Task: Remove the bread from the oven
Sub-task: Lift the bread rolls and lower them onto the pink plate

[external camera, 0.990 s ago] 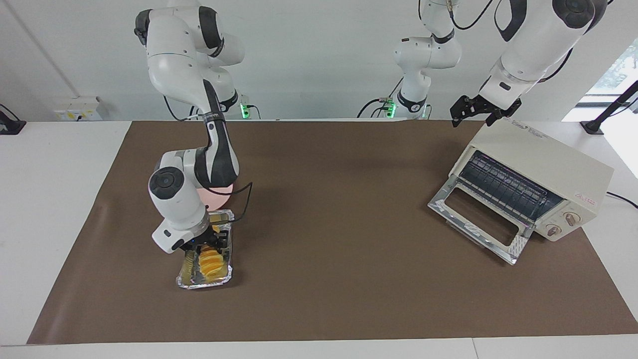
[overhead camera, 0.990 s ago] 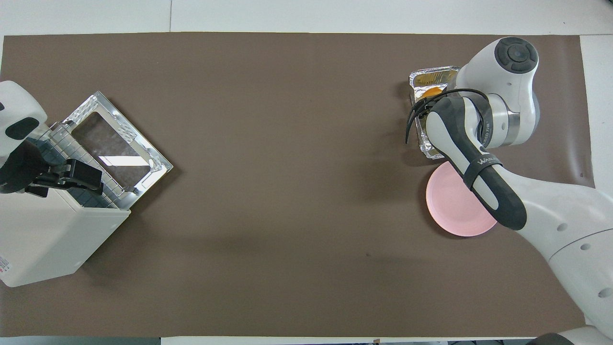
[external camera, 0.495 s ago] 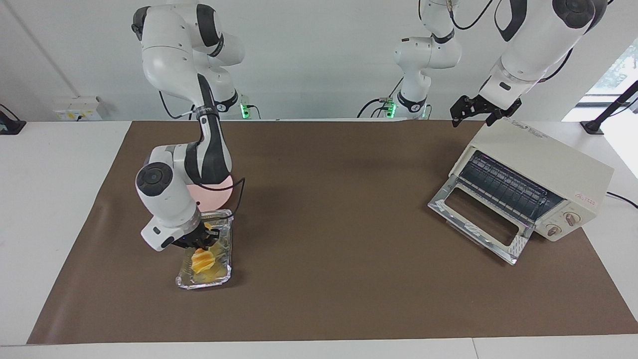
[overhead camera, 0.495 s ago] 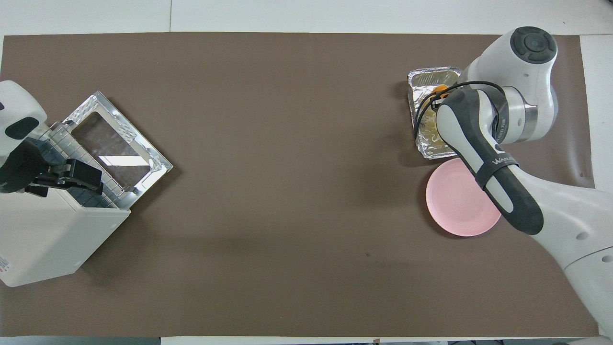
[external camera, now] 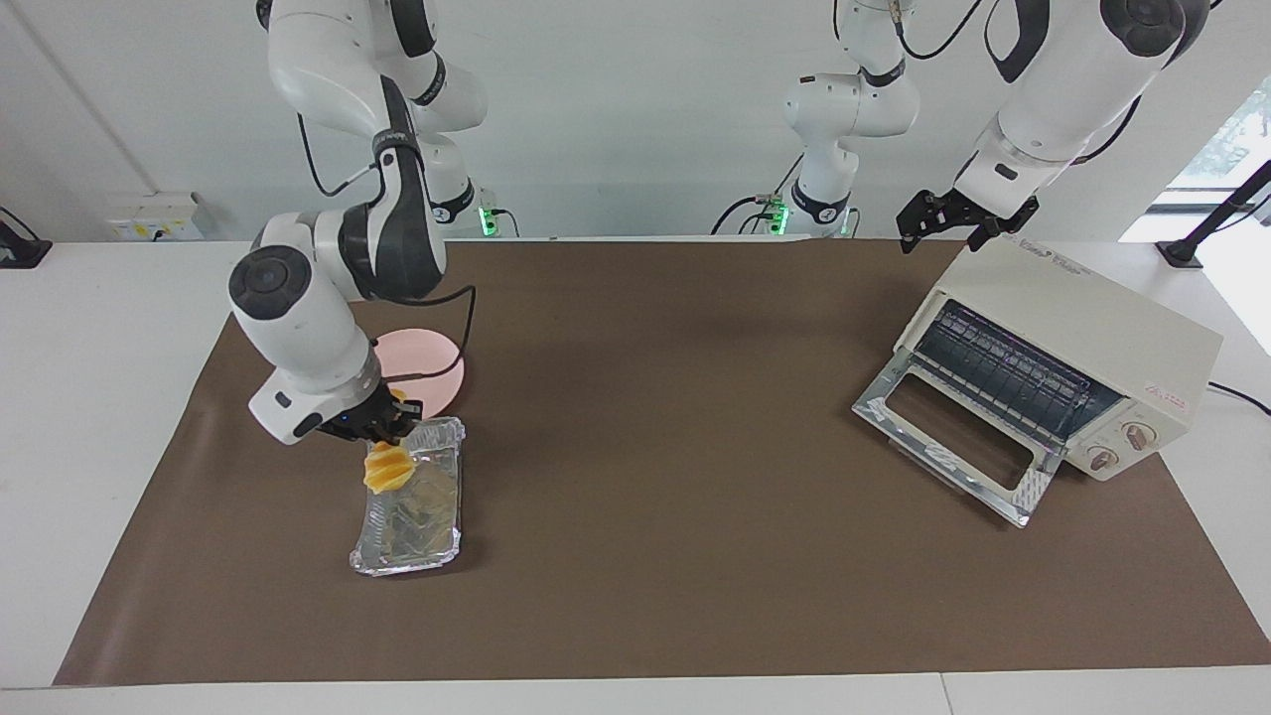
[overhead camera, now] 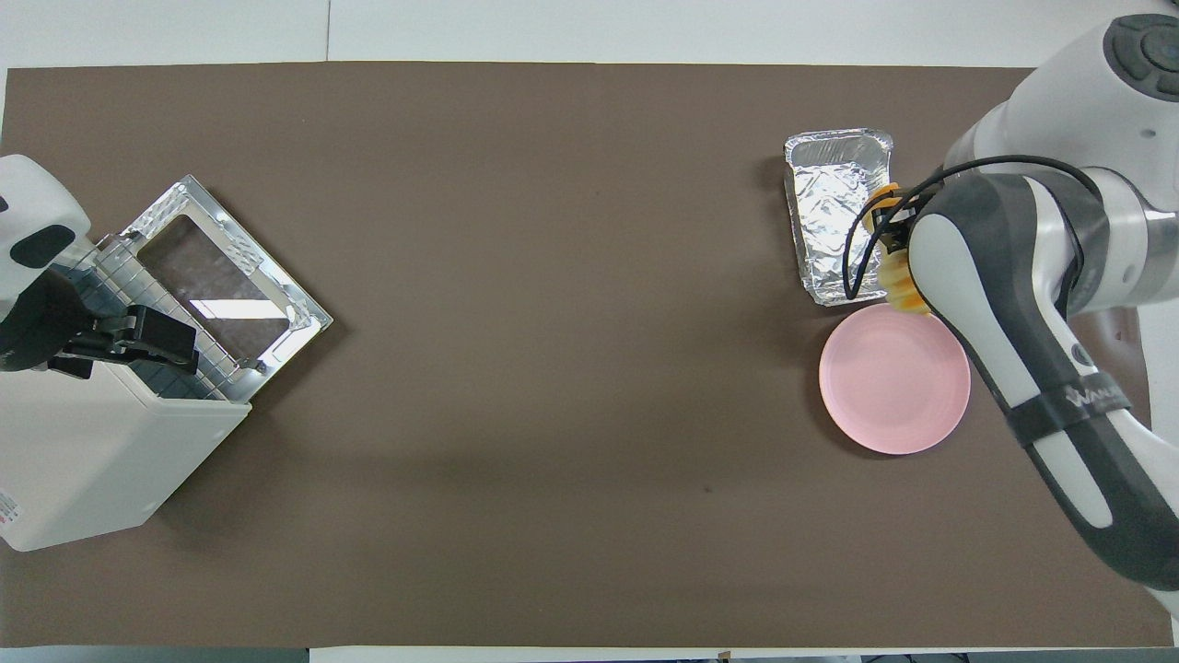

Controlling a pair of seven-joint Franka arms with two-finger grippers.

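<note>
Facing view: right gripper (external camera: pixel 382 429) pinching bread (external camera: pixel 386 465), now lifted clear of foil tray (external camera: pixel 409 508) where a second ago lying in it under the fingers; hanging over tray's edge, close by pink plate (external camera: pixel 425 369). Tray left bare inside, seen also overhead (overhead camera: pixel 836 214). Oven (external camera: pixel 1062 353) door down, rack bare, so removal done; judged next a short carry to plate. Left gripper (external camera: pixel 951 220) waiting over oven's top, unmoved; spread wide, empty. Small red lettering by oven knobs, unreadable; "WANJI"-like word on right arm's band overhead, partly legible.
</note>
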